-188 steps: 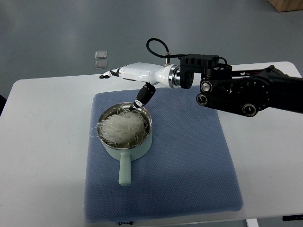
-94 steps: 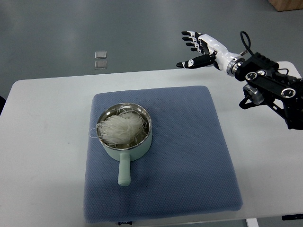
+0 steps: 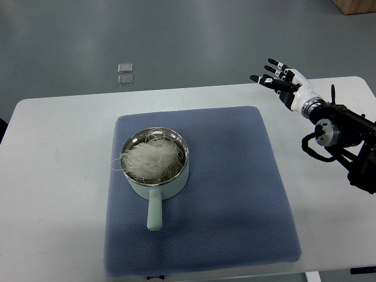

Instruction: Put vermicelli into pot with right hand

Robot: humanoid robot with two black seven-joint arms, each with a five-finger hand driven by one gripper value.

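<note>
A pale green pot [image 3: 157,176] with a steel inside and a handle pointing toward me stands on the blue mat [image 3: 235,194]. A white bundle of vermicelli [image 3: 149,160] lies inside the pot, with a few strands hanging over its left rim. My right hand [image 3: 277,80] is open and empty, fingers spread, above the table's far right edge, well away from the pot. Its black arm [image 3: 343,138] comes in from the right edge. The left arm is not in view.
The blue mat lies on a white table [image 3: 53,176]. Two small clear squares [image 3: 125,73] lie on the grey floor beyond the table. A brown box corner [image 3: 355,6] shows at the top right.
My right hand has pulled back from over the pot's far rim to the table's far right edge, fingers still spread. The vermicelli stays in the pot.
</note>
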